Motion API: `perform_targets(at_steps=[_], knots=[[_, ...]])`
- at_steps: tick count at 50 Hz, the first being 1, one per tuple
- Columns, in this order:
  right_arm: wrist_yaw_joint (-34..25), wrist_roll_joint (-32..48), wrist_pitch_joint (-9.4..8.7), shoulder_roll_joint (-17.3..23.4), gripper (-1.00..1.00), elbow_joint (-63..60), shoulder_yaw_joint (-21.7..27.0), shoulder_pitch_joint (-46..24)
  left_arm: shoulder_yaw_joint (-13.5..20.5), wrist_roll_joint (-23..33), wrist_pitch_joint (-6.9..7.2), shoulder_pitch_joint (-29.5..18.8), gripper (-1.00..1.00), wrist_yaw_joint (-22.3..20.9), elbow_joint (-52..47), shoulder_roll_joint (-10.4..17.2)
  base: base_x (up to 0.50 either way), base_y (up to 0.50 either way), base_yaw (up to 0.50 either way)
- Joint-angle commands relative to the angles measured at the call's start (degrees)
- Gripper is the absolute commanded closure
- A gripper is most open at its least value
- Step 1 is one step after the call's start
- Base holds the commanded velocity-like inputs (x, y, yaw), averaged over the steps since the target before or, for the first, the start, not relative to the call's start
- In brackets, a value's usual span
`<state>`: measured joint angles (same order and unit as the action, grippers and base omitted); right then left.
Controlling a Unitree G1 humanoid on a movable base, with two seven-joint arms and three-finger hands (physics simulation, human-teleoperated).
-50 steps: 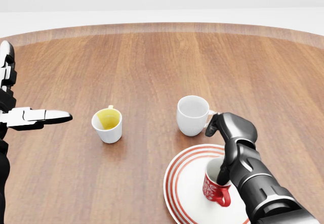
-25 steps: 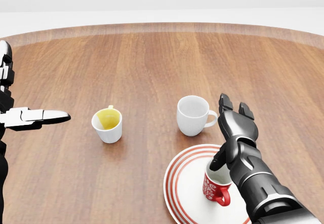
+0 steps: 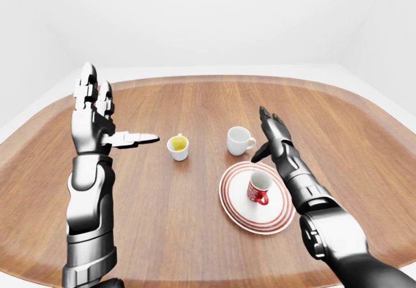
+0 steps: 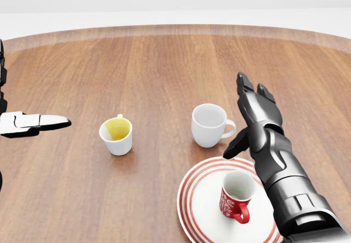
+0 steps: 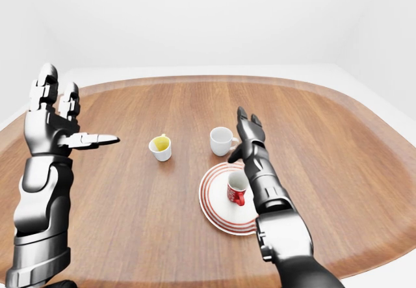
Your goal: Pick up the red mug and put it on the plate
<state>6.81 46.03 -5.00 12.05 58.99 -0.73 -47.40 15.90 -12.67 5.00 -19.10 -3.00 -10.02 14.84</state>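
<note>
Wooden table [image 4: 164, 62]: my left hand [image 3: 97, 122] open, idle; yellow cup [image 4: 116, 135], white cup [image 4: 208, 124] untouched. Red mug [image 4: 236, 196] upright on striped plate [image 4: 197, 199]. My right hand [image 4: 256, 117] open above, clear. Task looks done.

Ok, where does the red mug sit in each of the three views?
Left-eye view: red mug right of centre, on the striped plate.
Head view: bottom right, upright on the plate.
Right-eye view: just right of centre.
Shared landmark: white mug, directly above the plate in every view.
</note>
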Motion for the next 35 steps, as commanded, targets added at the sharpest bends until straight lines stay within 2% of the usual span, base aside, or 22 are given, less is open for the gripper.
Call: perform_targets(at_steps=[1, 5, 10, 18, 27, 35], knots=[[-11.4, -3.8, 0.0, 0.9, -1.0, -21.5, 2.5, 3.2, 0.6, -0.8, 0.0, -0.2, -1.0, 0.3, -2.9, 0.5, 0.0, 0.0, 0.0], [-18.7, -7.4, 0.0, 0.6, -1.0, -35.6, 4.3, 5.7, 0.7, -0.8, 0.0, 0.0, -1.0, 0.4, -4.1, 0.5, 0.0, 0.0, 0.0], [-23.3, -10.9, 0.0, 1.4, -1.0, -45.8, 5.8, 6.5, 1.0, -1.0, 0.0, -0.2, -1.0, 0.5, -5.5, 0.7, 0.0, 0.0, 0.0], [-23.8, -16.3, 0.0, 3.1, -1.0, -50.7, 7.4, 7.1, 1.0, -1.1, 0.0, -0.6, -1.0, 0.6, -6.1, 0.8, 0.0, 0.0, 0.0], [-26.3, -28.4, 0.0, 4.9, -1.0, -59.1, 10.1, 8.2, 0.8, -0.8, 0.0, -0.2, -1.0, 0.7, -7.8, 0.5, 0.0, 0.0, 0.0], [-24.5, -37.9, 0.0, 5.4, -1.0, -61.7, 11.5, 8.6, 0.4, -0.3, 0.0, -0.4, -1.0, 0.4, -6.9, 0.2, 0.0, 0.0, 0.0]])
